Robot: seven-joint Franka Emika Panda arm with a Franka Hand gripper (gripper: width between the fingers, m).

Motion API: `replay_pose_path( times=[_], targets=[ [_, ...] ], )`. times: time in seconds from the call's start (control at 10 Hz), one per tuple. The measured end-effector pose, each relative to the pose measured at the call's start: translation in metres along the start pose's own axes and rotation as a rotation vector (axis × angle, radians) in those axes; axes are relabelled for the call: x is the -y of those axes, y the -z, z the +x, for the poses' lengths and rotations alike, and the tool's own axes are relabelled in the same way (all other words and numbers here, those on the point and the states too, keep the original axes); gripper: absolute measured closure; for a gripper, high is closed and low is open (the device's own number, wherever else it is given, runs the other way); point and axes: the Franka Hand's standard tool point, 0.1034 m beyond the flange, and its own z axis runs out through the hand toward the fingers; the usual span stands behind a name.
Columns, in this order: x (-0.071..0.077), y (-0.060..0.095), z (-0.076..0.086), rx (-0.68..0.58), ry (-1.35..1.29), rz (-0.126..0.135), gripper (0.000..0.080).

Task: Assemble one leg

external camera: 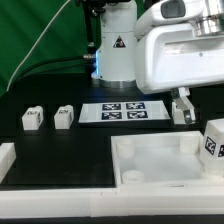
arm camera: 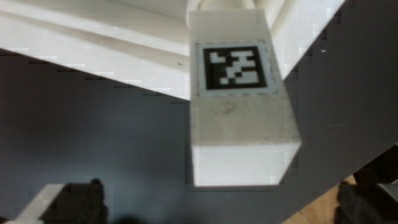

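Black warning-triangle sticker (external camera: pixel 117 42) on the arm base, leg (arm camera: pixel 237 100) with a black-and-white square tag standing in the white tray (arm camera: pixel 80 50), just ahead of the tool (arm camera: pixel 222 203), tool fingers (arm camera: pixel 63 205) spread wide, gripping nothing.

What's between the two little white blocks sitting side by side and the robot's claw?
The marker board, lying flat on the black table; the exterior view shows it.

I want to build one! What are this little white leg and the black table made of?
The leg looks like matte white plastic: smooth faces, no grain. The table looks like dull black cloth or mat, showing no shine; hard to tell.
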Motion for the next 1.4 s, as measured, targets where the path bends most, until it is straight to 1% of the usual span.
replay_pose_path(
  times=[0.1,0.2,0.3,0.4,0.5,0.6,0.7,0.8,0.9,1.0,1.2,1.3,1.4],
  targets=[
    [0.002,-0.001,0.000,0.024,0.002,0.010,0.0150],
    [0.002,-0.001,0.000,0.022,0.002,0.009,0.0150],
    [0.010,-0.003,-0.009,0.126,-0.021,0.042,0.0150],
    [0.015,-0.001,-0.007,0.238,-0.032,0.077,0.0150],
    [0.006,-0.001,-0.004,0.308,-0.040,0.089,0.0150],
    [0.001,0.003,-0.009,0.439,-0.047,0.092,0.0150],
    [-0.002,0.007,-0.008,0.548,-0.054,0.103,0.0150],
    [-0.004,0.007,-0.007,0.630,-0.050,0.113,0.0150],
    [-0.005,0.005,-0.006,0.662,-0.053,0.122,0.0150],
    [-0.005,0.003,-0.003,0.644,-0.052,0.118,0.0150],
    [-0.003,0.001,-0.004,0.645,-0.055,0.118,0.0150],
    [0.002,-0.003,-0.005,0.644,-0.058,0.117,0.0150],
    [0.002,-0.008,-0.007,0.646,-0.056,0.118,0.0150]
  ],
)
